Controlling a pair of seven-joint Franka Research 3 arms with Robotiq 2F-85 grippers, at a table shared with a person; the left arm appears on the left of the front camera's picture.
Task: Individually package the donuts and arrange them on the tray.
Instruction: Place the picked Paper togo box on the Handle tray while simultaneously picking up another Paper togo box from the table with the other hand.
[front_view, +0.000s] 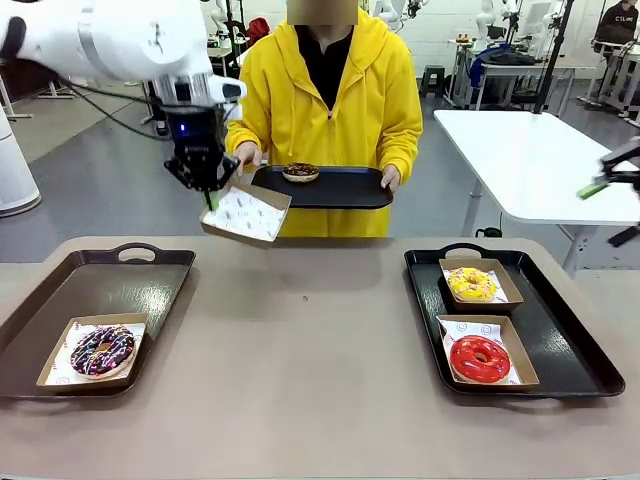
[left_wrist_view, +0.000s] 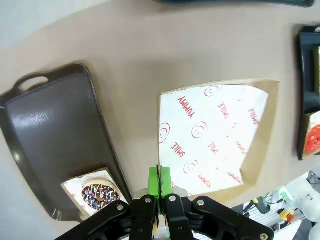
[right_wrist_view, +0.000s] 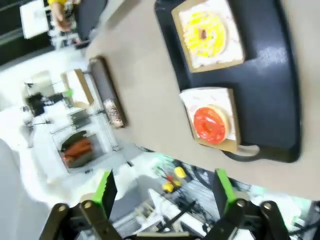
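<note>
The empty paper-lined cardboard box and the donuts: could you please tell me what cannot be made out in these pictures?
- Paper-lined cardboard box: near edge hidden by the shut left gripper, left wrist view.
- Dark drizzled donut: partly covered by that gripper's fingers.
- Small brown donut on the person's tray: too small for detail, front view.
- Right gripper: cut off by the frame edge.

Four ring donuts are seen. A dark chocolate donut with white-pink drizzle and sprinkles (front_view: 102, 350) is laid flat in a paper-lined cardboard box (front_view: 60, 372) at the near end of the left tray (front_view: 60, 300) on the surface. A yellow donut (front_view: 471, 284) is set flat in a box at the far end of the right tray (front_view: 570, 350), and a glossy red donut (front_view: 479, 359) is set in a second box just nearer on that tray. A brown chocolate donut (front_view: 300, 172) is placed unboxed on a third tray (front_view: 350, 190), which is held by the person above the far edge of the surface.
</note>
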